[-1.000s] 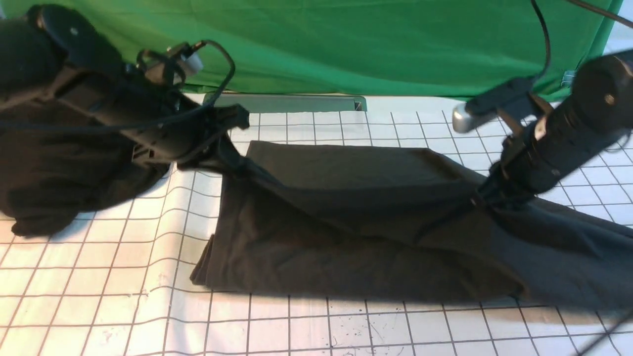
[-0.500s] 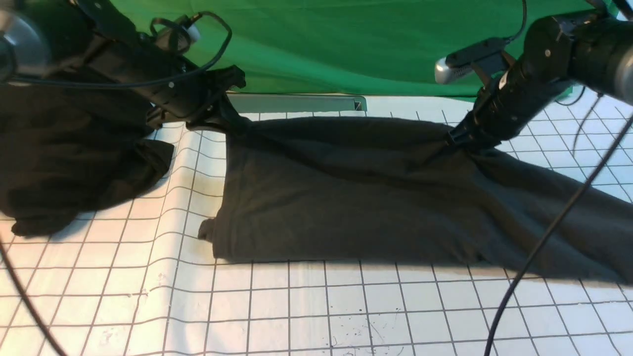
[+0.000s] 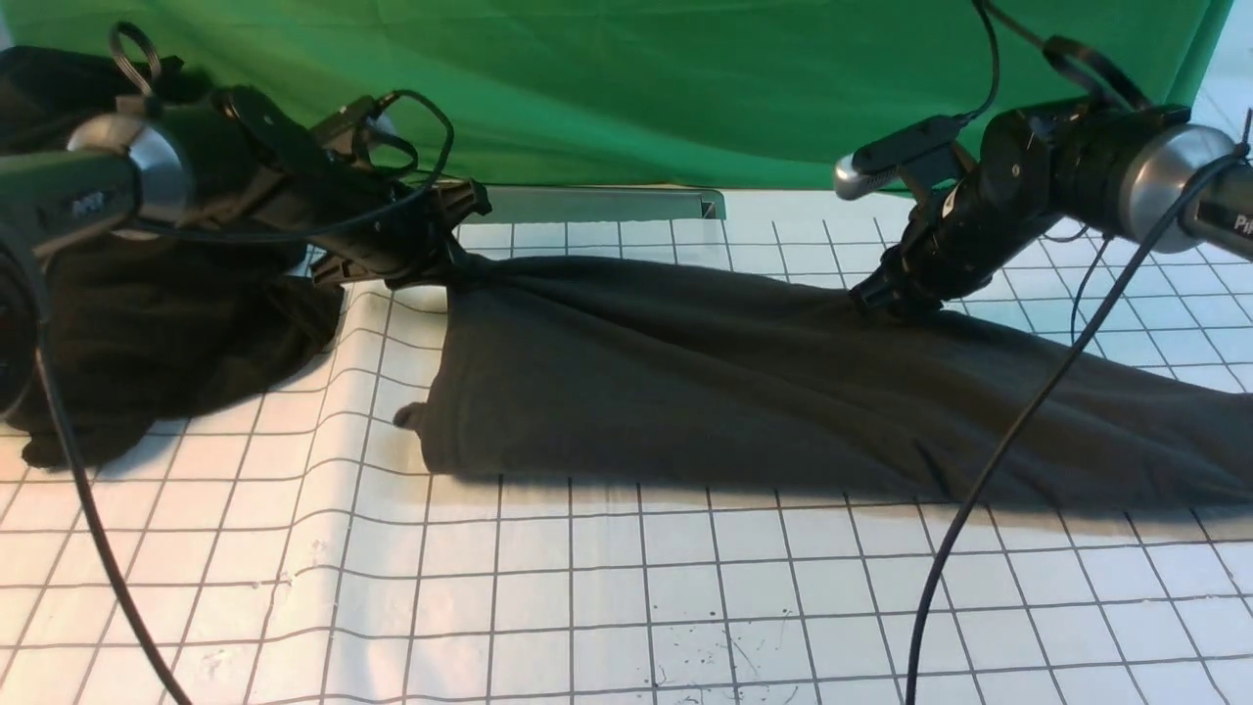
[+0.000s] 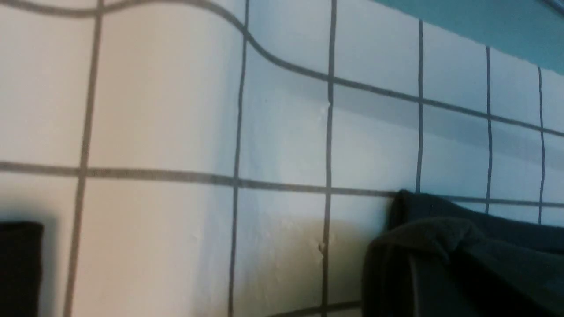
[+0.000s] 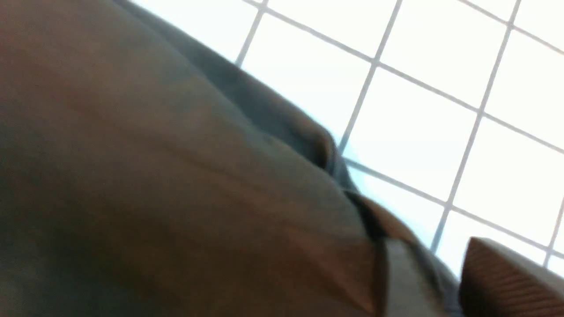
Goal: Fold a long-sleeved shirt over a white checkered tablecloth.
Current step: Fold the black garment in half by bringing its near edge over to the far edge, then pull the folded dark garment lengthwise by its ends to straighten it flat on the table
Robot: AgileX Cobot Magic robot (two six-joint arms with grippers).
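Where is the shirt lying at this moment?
In the front view the shirt lies flat on the tablecloth, from the centre to the right edge, right of the black heap and in front of the green cloth.

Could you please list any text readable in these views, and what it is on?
"Pi": white letters on the right arm, cut off by the frame edge.
Small marking on the left arm: too blurred to read.
No print shows on the long-sleeved shirt or the white checkered tablecloth.
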